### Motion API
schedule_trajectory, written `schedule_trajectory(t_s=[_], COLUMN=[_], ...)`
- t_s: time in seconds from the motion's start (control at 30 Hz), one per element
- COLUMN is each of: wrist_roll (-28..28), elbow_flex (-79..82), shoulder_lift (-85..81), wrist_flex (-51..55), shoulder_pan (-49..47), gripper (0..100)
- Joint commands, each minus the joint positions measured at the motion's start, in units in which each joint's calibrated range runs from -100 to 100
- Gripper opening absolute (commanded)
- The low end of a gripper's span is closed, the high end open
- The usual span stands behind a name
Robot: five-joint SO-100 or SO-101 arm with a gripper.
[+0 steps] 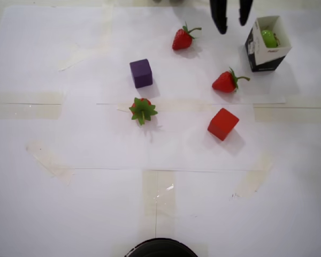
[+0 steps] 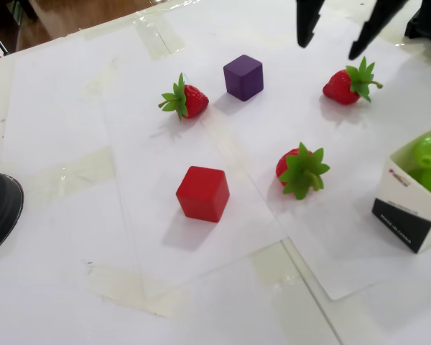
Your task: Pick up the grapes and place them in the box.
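Both grapes (image 2: 429, 164) sit inside the box (image 1: 267, 52) near the table's far right corner in the overhead view, so the job looks done. The gripper (image 1: 231, 28) hangs beside it, fingers spread and empty, clear of the strawberries.

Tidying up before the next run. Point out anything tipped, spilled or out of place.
Nothing stands out. The box stands upright with the grapes inside. The three strawberries, purple cube and red cube sit apart on the paper. The gripper hangs empty, jaws open.
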State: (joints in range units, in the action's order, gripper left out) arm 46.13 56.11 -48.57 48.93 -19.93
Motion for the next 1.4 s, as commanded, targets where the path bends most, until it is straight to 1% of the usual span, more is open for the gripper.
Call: schedule_trajectory(t_s=[0.0,0.1,0.13,0.27,0.37,0.47,0.7,1.17,1.27,1.37], wrist_roll=[1.27,1.32,1.07,-1.17,-2.39,-2.39,-1.37,-1.66,-1.32,-1.47], elbow_flex=[14.26,21.53,24.26,30.62,33.35,36.26,43.89,43.89,43.89,43.89], shoulder_lift=[-14.37,-21.59,-24.43,-31.91,-36.56,-40.94,-48.51,-49.02,-49.02,-49.02], wrist_flex=[-7.59,-9.96,-9.72,-7.51,-2.53,3.84,12.34,15.94,21.41,21.98], shoulder_pan=[5.81,9.12,10.15,14.41,17.87,19.70,19.19,19.19,18.82,18.45], gripper=[4,3,0,0,0,0,0,0,0,0])
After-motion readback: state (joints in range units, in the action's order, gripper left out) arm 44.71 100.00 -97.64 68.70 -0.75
